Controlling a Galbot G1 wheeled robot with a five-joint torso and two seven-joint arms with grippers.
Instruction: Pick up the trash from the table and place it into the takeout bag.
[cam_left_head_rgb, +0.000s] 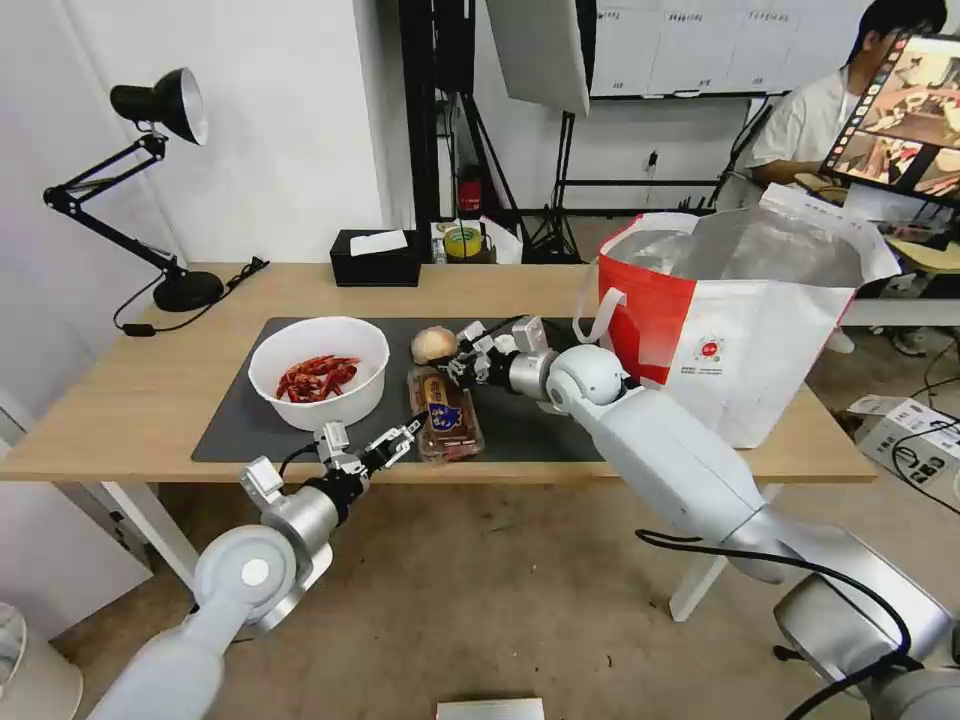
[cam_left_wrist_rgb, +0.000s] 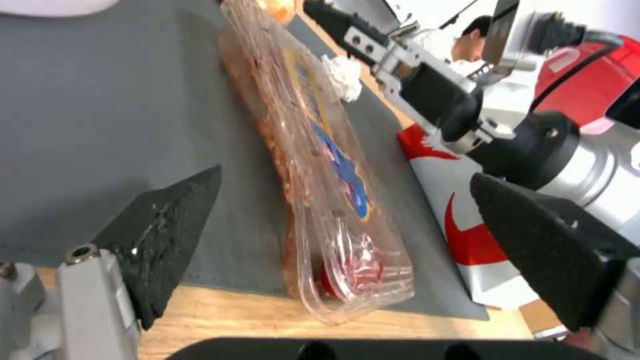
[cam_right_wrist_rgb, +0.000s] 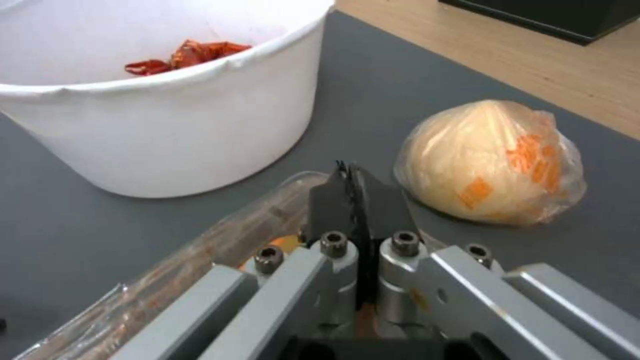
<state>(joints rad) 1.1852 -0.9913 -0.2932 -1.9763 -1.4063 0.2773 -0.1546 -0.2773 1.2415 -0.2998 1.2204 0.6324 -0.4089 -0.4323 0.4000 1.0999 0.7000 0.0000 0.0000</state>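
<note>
The left gripper (cam_left_head_rgb: 400, 440) hovers at the near edge of the large dark grey rectangular mat (cam_left_head_rgb: 240, 415), its black fingers (cam_left_wrist_rgb: 163, 227) spread wide and empty, aimed at the clear plastic two-part tray with food bits (cam_left_head_rgb: 444, 415). That tray lies on the mat's near half; seen from the left wrist, its near lip just overhangs the mat's edge (cam_left_wrist_rgb: 347, 305), and its contents are hard to read through the smeared plastic. The right gripper (cam_left_head_rgb: 462, 362) sits over the tray's far end, its fingers (cam_right_wrist_rgb: 357, 200) pressed together with nothing visibly between them. Whether they touch the tray cannot be told. Just beyond it on the mat rests the pale peach-coloured ball (cam_right_wrist_rgb: 490, 162), wrapped in thin film with orange print. The white round bowl of red scraps (cam_left_head_rgb: 318, 370) stands on the mat's left part. A small crumpled white tissue (cam_left_wrist_rgb: 343, 75) lies on the mat past the tray, partly hidden behind the right arm from the head camera. The large boxy red-and-white takeout bag (cam_left_head_rgb: 740, 330) stands open off the mat's right end on the long light-wood table (cam_left_head_rgb: 130, 400), its far right side cut off behind its own flap.
</note>
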